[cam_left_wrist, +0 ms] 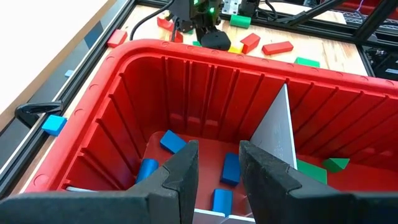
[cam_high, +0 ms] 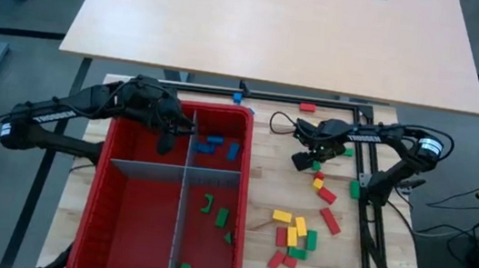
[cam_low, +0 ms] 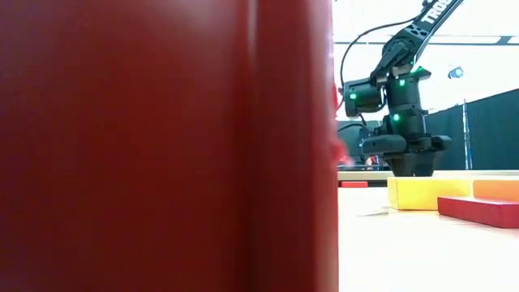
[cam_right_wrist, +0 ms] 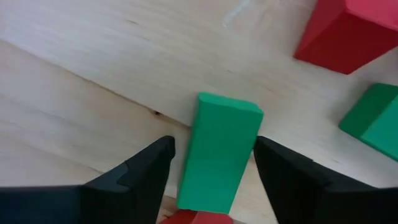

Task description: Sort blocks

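High view: my left gripper (cam_high: pixel 166 134) hangs over the red bin (cam_high: pixel 112 201). Left wrist: fingers apart, empty, above blue blocks (cam_left_wrist: pixel 231 168). Right wrist: my right gripper (cam_right_wrist: pixel 211 168) open, straddling a green block (cam_right_wrist: pixel 219 149) on the table (cam_right_wrist: pixel 93 81).

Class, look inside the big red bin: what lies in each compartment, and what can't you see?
The red plastic bin holds blue blocks in its far right compartment and green blocks in the near right. Its left compartments look empty, though the left gripper covers part.
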`<state>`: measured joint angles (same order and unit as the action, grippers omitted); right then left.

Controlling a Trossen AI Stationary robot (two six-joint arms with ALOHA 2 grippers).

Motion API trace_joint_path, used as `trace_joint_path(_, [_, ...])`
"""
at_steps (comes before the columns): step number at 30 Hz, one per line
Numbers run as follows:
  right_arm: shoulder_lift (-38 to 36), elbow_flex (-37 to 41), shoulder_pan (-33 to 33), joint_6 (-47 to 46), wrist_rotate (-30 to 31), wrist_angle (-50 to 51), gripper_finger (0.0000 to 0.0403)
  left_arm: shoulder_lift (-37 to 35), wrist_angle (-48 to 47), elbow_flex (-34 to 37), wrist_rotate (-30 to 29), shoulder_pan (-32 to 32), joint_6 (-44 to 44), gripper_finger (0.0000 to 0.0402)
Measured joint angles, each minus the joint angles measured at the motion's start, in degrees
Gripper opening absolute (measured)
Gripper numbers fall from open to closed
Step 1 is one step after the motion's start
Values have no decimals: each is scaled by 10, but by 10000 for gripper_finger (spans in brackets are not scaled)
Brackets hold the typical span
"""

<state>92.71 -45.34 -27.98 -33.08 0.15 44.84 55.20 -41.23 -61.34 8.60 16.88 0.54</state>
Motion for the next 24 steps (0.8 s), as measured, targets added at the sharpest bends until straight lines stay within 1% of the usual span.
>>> trace_joint_path(3, [-13,-2,1,2,-4,-4,179,0,0,0,0,0,0,103])
trace_joint_path(7, [-25,-5,2,14,-4,-4,114,0,0,0,0,0,0,103])
trace_joint_path(8, [-26,-6,1,20,-5,-4,106,0,1,0,0,0,0,103])
trace_joint_path(18, [-30,-7,15,43,-1,-4,104,0,0,0,0,0,0,103])
trace_joint_path(24, [-46,-11,36,42,-21,3,104,0,0,0,0,0,0,103])
